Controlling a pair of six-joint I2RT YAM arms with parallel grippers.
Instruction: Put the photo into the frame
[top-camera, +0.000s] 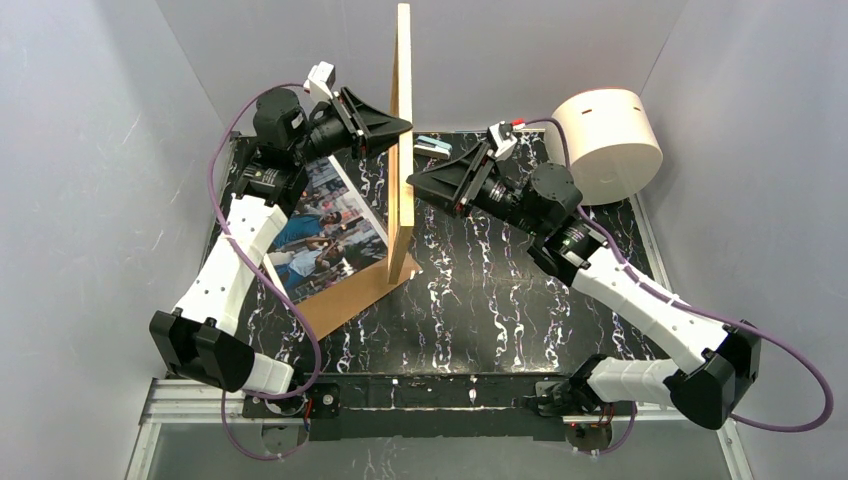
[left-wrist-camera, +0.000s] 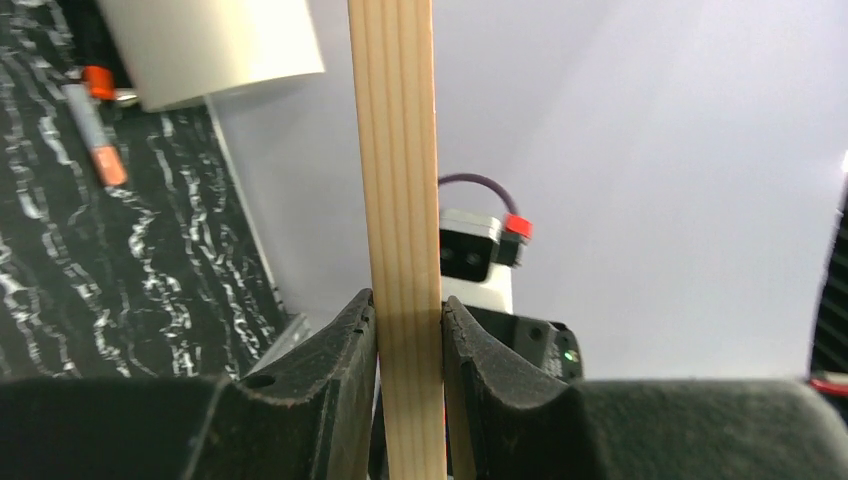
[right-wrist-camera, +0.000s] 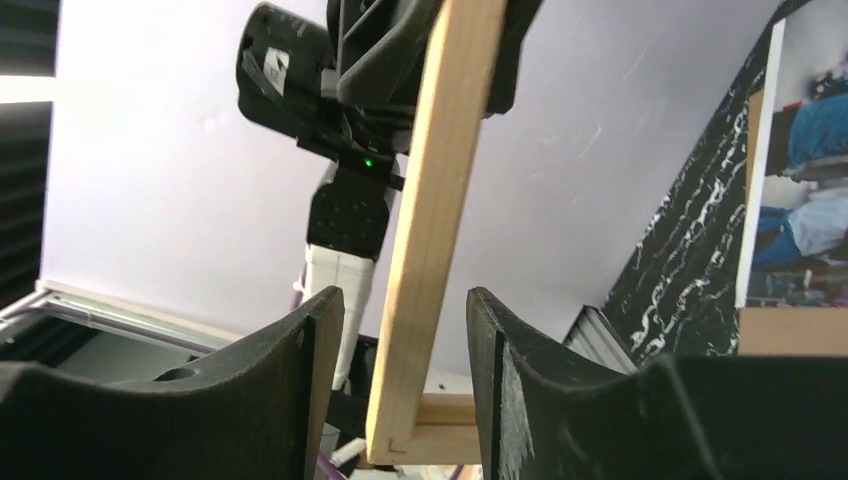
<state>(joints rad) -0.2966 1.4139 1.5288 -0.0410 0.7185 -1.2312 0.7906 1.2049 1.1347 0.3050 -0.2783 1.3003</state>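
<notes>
The frame stands upright on one edge near the middle of the table, its light-wood rail seen edge-on. My left gripper is shut on that rail high up, both pads pressed against the wood. My right gripper reaches in from the right, lower down. It is open, its fingers straddling the rail with a gap on each side. The photo lies face up on a brown backing board at the left, under the left arm. Its left edge also shows in the right wrist view.
A white cylinder lies on its side at the back right corner. A small blue-and-white object sits on the black marbled table just to the right of the frame. An orange-capped pen lies near the cylinder. Grey walls close in on three sides.
</notes>
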